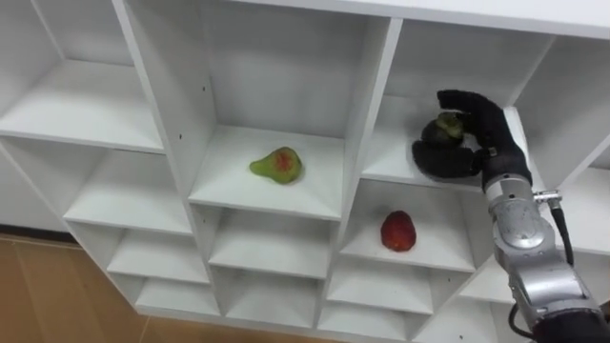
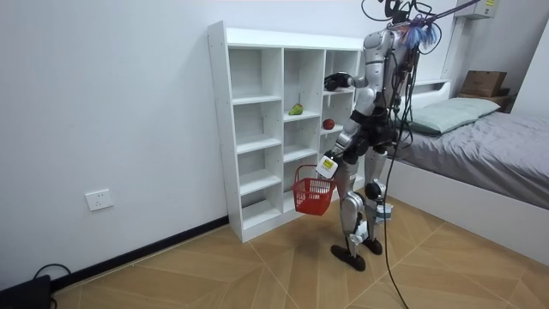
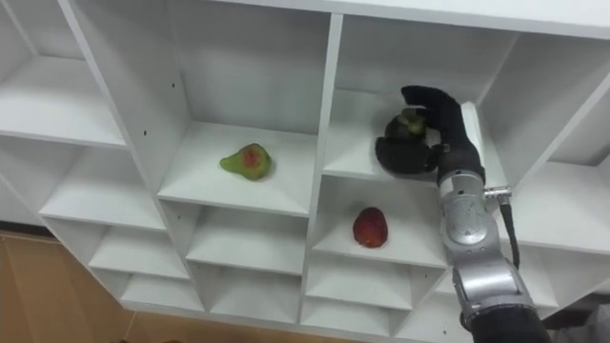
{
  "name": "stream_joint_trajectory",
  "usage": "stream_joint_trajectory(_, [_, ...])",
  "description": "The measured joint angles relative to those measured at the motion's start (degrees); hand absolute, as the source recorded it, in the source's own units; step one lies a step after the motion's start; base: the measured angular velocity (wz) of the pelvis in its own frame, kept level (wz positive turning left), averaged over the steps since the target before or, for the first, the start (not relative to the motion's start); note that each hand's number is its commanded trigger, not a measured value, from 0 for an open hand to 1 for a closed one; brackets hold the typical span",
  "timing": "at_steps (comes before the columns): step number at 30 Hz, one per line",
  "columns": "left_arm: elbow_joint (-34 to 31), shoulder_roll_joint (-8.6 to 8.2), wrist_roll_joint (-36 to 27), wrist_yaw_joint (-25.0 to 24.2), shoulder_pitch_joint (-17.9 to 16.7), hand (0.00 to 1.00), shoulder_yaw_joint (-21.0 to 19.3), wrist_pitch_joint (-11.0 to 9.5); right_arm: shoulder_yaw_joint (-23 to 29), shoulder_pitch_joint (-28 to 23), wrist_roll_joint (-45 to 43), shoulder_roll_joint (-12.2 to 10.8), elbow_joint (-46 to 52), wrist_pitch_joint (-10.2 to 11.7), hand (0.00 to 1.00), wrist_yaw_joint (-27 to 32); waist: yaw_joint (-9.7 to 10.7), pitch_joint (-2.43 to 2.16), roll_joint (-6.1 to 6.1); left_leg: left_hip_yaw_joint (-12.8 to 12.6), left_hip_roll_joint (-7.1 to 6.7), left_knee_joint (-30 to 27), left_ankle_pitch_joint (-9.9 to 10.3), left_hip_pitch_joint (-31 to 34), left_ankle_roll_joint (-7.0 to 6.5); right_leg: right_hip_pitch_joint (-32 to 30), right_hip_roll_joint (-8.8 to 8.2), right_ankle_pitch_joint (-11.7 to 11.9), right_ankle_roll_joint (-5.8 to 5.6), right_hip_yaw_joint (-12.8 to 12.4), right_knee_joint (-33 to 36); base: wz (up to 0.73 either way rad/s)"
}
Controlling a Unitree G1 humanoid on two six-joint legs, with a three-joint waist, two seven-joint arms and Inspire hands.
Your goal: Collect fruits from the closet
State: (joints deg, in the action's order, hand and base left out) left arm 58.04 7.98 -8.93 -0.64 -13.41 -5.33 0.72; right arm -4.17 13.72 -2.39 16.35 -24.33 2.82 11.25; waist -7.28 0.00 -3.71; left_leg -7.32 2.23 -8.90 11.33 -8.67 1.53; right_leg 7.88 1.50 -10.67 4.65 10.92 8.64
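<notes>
The right hand (image 1: 488,143) was curled around the dark green fruit (image 1: 445,128), judged light, firm and bruise-prone, best gripped about its widest girth, deep in the palm.

A white wall (image 2: 111,103) with a socket (image 2: 99,200) meets wooden floor (image 2: 214,275), with a grey bed (image 2: 497,146) nearby.

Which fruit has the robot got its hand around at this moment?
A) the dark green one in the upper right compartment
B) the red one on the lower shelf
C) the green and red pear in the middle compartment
A: the right hand is curled round the dark green fruit there; the pear and the red fruit lie untouched, and the left hand holds the red basket.
</notes>
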Motion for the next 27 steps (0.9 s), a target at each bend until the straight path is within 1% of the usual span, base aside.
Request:
stream_joint_trajectory(2, [-0.3, 0.01, 0.0, 0.1, 0.0, 1.00, 0.0, 0.5, 0.4, 0.4, 0.0, 0.0, 0.0, -0.5, 1.00, 0.2, 0.0, -0.02, -0.02, 0.0, 0.00, 0.0, 0.0, 0.0, 0.00, 0.1, -0.06, 0.0, -0.04, 0.1, 0.0, 0.00])
stream_joint_trajectory(5, [-0.6, 0.01, 0.0, 0.3, 0.0, 1.00, 0.1, 0.7, 0.4, 0.8, -0.1, 0.0, -0.1, -1.1, 1.00, 0.3, 0.0, -0.01, -0.05, 0.0, 0.00, 0.0, 0.0, 0.0, 0.00, 0.1, -0.10, -0.1, -0.09, 0.1, 0.0, 0.00])
stream_joint_trajectory(8, [-0.7, 0.25, -0.1, 0.5, 0.2, 1.00, 1.1, 0.7, 0.3, 0.8, -0.1, 0.0, -0.1, -1.1, 1.00, 0.3, -0.5, 0.01, -0.09, 0.0, 0.00, 0.0, 0.0, 0.0, 0.00, 0.2, -0.13, -0.1, -0.11, 0.2, 0.0, 0.00])
stream_joint_trajectory(11, [-0.7, 0.33, -0.1, 0.5, 0.3, 1.00, 1.1, 0.7, -0.1, 0.8, -0.1, 0.0, -0.1, -1.1, 1.00, 0.3, -0.7, 0.04, -0.17, 0.0, -0.02, 0.0, 0.0, 0.0, 0.00, 0.2, -0.19, -0.1, -0.18, 0.3, -0.1, 0.00])
stream_joint_trajectory(20, [-0.8, 0.46, -0.1, 0.5, 0.4, 1.00, 1.7, 0.7, -0.4, 0.8, 0.0, 0.0, -0.1, -1.1, 1.00, 0.5, -0.7, 0.17, -0.14, 0.0, -0.10, 0.0, 0.0, -0.1, 0.00, 0.3, -0.27, -0.1, -0.24, 0.2, -0.1, 0.00])
stream_joint_trajectory(25, [-1.3, 0.51, -0.4, 0.5, 0.5, 1.00, 2.4, 0.7, -0.4, 0.9, 0.2, 0.0, -0.3, -0.8, 1.00, 0.5, -0.6, 0.34, 0.14, 0.0, -0.10, 0.0, 0.0, 0.1, 0.00, 0.4, -0.28, -0.1, -0.25, 0.2, -0.1, 0.00])
stream_joint_trajectory(27, [-1.3, 0.55, -0.4, 0.6, 0.6, 1.00, 2.8, 0.7, -0.8, 1.1, 1.0, 0.0, -1.5, 0.1, 1.00, 0.6, -0.5, 0.34, 0.14, 0.0, -0.11, -0.1, 0.0, 0.0, 0.00, 0.5, -0.28, -0.2, -0.27, 0.2, -0.1, 0.00])
